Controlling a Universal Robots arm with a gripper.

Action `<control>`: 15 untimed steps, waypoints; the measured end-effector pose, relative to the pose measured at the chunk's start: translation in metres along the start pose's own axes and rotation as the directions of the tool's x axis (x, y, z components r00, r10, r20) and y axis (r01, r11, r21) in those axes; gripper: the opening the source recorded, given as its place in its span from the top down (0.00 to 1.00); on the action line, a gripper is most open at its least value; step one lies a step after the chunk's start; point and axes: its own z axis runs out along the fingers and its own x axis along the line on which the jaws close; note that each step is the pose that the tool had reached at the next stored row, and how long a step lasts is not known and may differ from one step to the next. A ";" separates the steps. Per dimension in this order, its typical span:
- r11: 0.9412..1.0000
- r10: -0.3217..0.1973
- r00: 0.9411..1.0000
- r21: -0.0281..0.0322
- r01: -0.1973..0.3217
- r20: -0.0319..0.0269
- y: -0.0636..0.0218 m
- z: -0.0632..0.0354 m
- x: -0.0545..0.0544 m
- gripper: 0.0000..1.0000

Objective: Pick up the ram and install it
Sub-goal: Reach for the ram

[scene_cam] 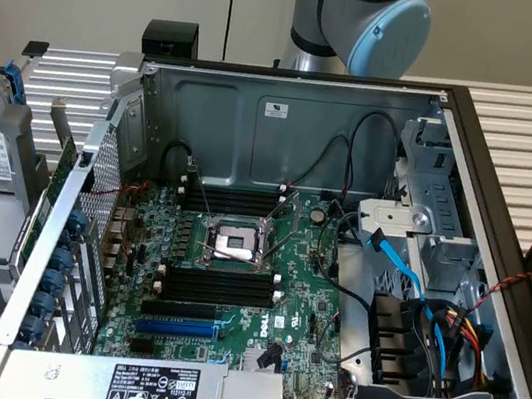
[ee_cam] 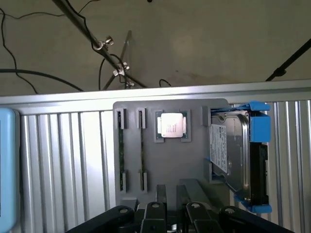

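Green thin ram stick (ee_cam: 121,151) is seen standing on edge in grey plastic parts tray (ee_cam: 194,160), second stick (ee_cam: 142,151) just beside it. Black gripper (ee_cam: 171,196) is held near the tray; grip state cannot be told. White hard-drive label (ee_cam: 217,148): print unreadable.

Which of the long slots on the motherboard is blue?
The blue slot, just under the lower black memory slots in the exterior view; the others are black.

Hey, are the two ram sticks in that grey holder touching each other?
Apart. The wrist view shows one ram stick and the second ram stick edge-on in separate slots, with a bare strip of the grey holder between them.
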 end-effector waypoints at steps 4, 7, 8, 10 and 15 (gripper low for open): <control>1.000 0.000 1.000 0.000 0.000 0.000 -0.0001 -0.0001 0.000 0.77; 1.000 0.000 1.000 0.000 0.000 0.000 0.0006 0.0000 0.002 0.77; 1.000 0.000 1.000 0.000 0.000 0.000 0.0012 0.0000 0.004 0.77; 1.000 0.000 1.000 0.000 0.000 0.000 0.0022 0.0000 0.007 0.77; 1.000 0.000 1.000 0.000 0.000 0.000 0.0041 0.0000 0.010 0.77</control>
